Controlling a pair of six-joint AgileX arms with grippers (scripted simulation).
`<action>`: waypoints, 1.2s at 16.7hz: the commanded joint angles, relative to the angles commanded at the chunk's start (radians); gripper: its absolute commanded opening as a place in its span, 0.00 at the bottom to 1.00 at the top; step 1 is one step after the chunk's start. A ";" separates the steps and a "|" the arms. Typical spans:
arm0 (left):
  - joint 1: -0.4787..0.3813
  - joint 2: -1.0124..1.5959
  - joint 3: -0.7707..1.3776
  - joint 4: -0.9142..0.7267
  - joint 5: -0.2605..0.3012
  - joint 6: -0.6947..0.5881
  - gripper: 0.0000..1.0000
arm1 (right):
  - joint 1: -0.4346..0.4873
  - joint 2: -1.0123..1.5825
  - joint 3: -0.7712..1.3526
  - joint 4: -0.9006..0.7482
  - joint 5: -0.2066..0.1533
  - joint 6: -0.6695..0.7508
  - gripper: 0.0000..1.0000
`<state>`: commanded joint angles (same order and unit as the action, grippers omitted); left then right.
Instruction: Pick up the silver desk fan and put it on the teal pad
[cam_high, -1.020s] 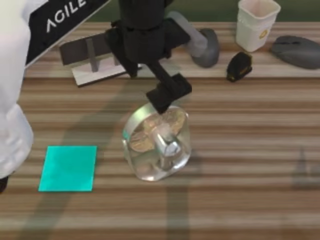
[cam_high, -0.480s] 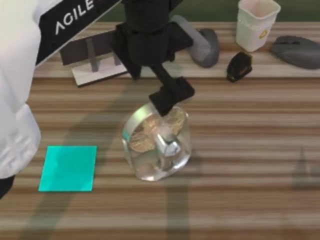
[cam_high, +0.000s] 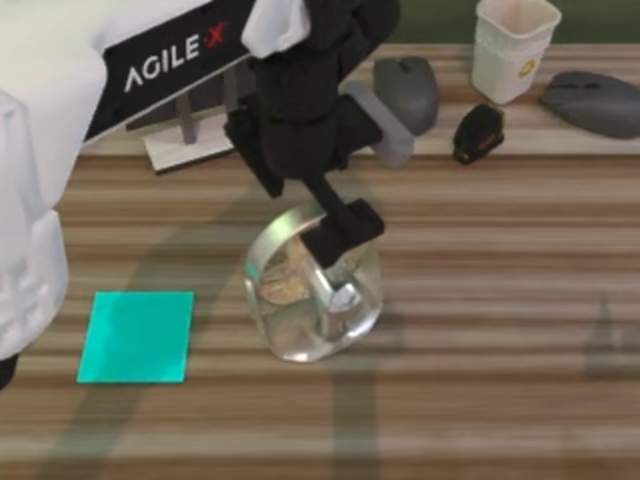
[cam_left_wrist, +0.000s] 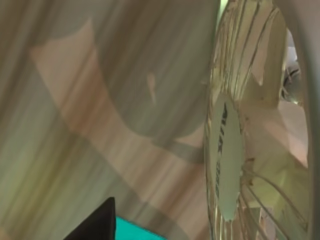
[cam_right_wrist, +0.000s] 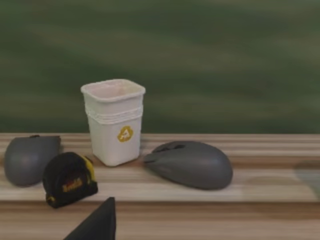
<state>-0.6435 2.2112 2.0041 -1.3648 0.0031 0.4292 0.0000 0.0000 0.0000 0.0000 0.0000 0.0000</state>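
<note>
The silver desk fan (cam_high: 296, 318) stands on edge at the table's middle, chrome rim shining, grille and hub facing the left. My left gripper (cam_high: 341, 231) hangs over the fan's upper rim, open, its black fingers down at the rim. In the left wrist view the fan's grille and hub (cam_left_wrist: 227, 155) fill one side, close up, and one dark fingertip (cam_left_wrist: 100, 222) shows apart from it. The teal pad (cam_high: 137, 336) lies flat near the table's left side, well away from the fan; a corner of the pad (cam_left_wrist: 132, 231) also shows past that fingertip. My right arm is out of the top view; one fingertip (cam_right_wrist: 97, 222) shows.
Along the back edge stand a grey slotted stand (cam_high: 185, 130), a grey mouse (cam_high: 408, 90), a black tape measure (cam_high: 478, 132), a white cup (cam_high: 512, 45) and a second grey mouse (cam_high: 590, 100). The right wrist view faces the cup (cam_right_wrist: 114, 122) and mouse (cam_right_wrist: 190, 164).
My left arm has come forward and down, bringing its gripper lower onto the fan's upper rim. The fan and the pad have stayed in place.
</note>
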 joint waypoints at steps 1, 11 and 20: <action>0.000 0.000 -0.001 0.001 0.000 0.000 1.00 | 0.000 0.000 0.000 0.000 0.000 0.000 1.00; 0.000 0.000 -0.001 0.001 0.000 0.000 0.40 | 0.000 0.000 0.000 0.000 0.000 0.000 1.00; 0.000 0.000 -0.001 0.001 0.000 0.000 0.00 | 0.000 0.000 0.000 0.000 0.000 0.000 1.00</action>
<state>-0.6435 2.2111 2.0033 -1.3640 0.0031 0.4292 0.0000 0.0000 0.0000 0.0000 0.0000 0.0000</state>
